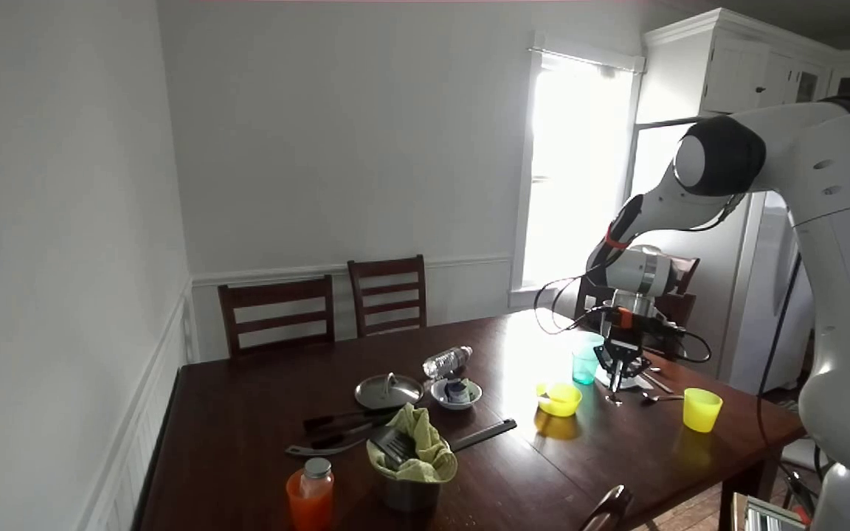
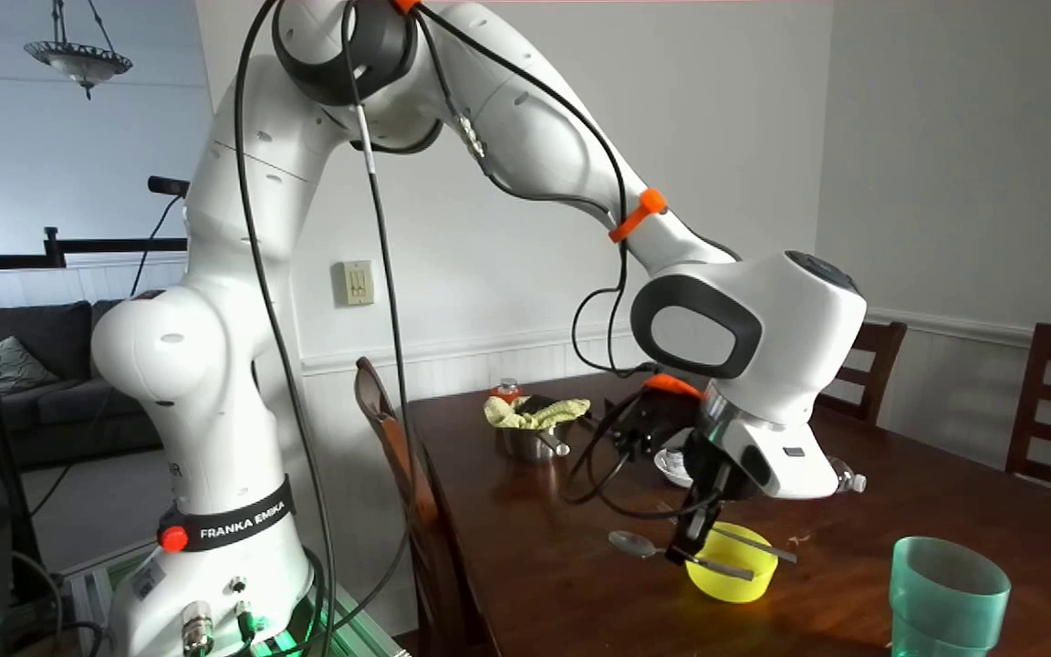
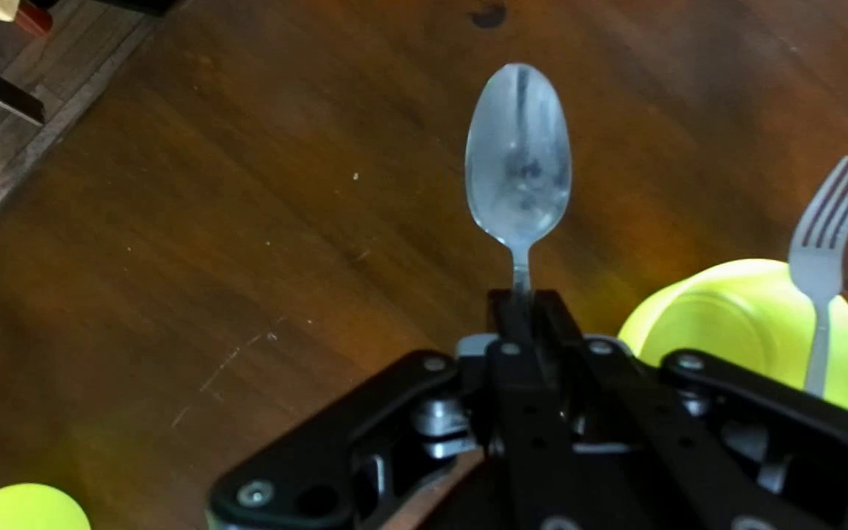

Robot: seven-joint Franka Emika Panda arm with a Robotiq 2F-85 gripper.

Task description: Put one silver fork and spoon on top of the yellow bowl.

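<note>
My gripper (image 3: 525,313) is shut on a silver spoon (image 3: 518,154) by its handle; the spoon's head points away from the jaws. In an exterior view the gripper (image 2: 682,550) and spoon (image 2: 632,544) are beside the yellow bowl (image 2: 733,584), with the handle end in front of the bowl's rim. The spoon is held above the table. A silver fork (image 3: 818,272) rests across the yellow bowl (image 3: 748,276), tines past the rim, right of the gripper in the wrist view. The fork also shows in an exterior view (image 2: 758,544). The yellow bowl (image 1: 561,402) is right of the gripper's fingertips there.
A teal cup (image 1: 585,361) stands behind the bowl and gripper. A taller yellow cup (image 1: 702,411) stands near the table's edge, with another spoon (image 1: 648,397) beside it. A pot with a cloth (image 1: 410,490), a lid (image 1: 388,391) and a white bowl (image 1: 456,403) are farther along the table.
</note>
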